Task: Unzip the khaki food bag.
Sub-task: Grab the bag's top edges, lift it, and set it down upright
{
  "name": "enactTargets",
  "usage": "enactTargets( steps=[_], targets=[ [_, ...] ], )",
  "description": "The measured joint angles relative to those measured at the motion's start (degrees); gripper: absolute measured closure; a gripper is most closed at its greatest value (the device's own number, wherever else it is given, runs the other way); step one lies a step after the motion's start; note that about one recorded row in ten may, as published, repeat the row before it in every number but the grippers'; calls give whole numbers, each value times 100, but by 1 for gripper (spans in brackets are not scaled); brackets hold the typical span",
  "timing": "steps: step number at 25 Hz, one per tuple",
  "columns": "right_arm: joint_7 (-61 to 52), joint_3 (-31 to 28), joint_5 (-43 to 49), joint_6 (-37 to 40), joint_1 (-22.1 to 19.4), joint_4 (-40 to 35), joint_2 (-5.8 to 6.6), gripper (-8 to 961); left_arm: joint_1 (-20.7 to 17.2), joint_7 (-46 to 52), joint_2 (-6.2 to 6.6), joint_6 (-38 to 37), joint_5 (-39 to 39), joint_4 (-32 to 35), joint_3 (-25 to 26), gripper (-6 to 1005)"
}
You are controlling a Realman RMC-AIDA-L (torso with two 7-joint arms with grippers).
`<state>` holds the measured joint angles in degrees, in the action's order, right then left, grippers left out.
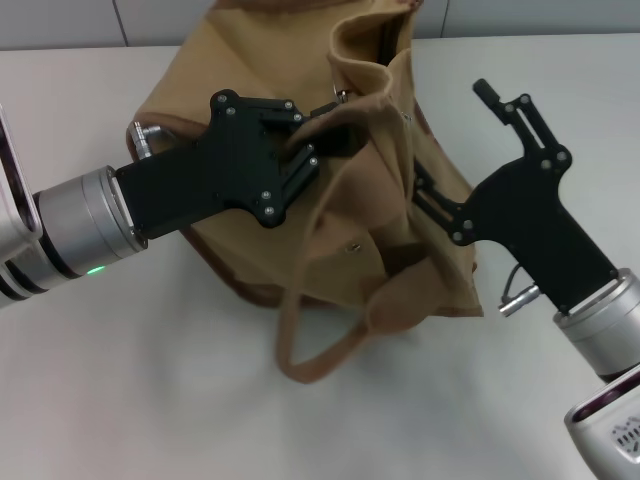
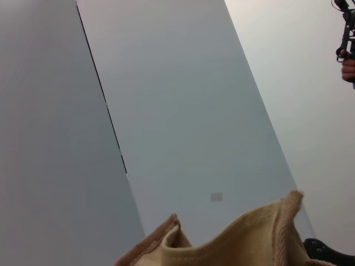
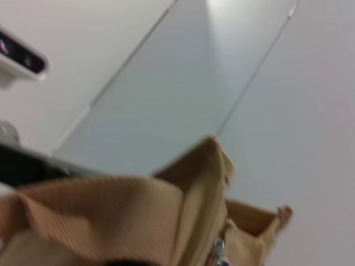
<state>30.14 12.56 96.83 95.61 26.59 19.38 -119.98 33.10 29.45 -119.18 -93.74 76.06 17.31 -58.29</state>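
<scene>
The khaki food bag (image 1: 240, 100) stands slumped in the middle of the white table, its top mouth gaping at the far side. One strap handle (image 1: 320, 350) droops onto the table in front. A small metal zipper pull (image 1: 343, 97) shows at the top edge, and again in the right wrist view as the zipper pull (image 3: 219, 252). My left gripper (image 1: 322, 135) reaches in from the left and is shut on the fabric of the bag's top, its tips partly hidden by a fold. My right gripper (image 1: 450, 135) is open at the bag's right side, its lower finger against the canvas.
White table (image 1: 120, 380) surrounds the bag, with grey wall panels (image 2: 166, 111) behind. A silver snap (image 1: 352, 247) sits on the bag's front. A person's hand with a device (image 2: 348, 61) shows far off in the left wrist view.
</scene>
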Motion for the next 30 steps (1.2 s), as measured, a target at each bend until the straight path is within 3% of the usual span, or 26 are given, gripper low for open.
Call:
enactTargets(
  steps=[7,18,30],
  targets=[
    [13,-223,-8,-91,-164,-140,1,162,-9,0,1,2,-3,-2,-33,918],
    [783,-146,42,-298,-105,101,2,168,29,30,1,7,-270,-10,-54,918],
    [900,-266,318,-556,29,336,1,174,29,35,1,-103,-322,-10,-59,918]
  ],
)
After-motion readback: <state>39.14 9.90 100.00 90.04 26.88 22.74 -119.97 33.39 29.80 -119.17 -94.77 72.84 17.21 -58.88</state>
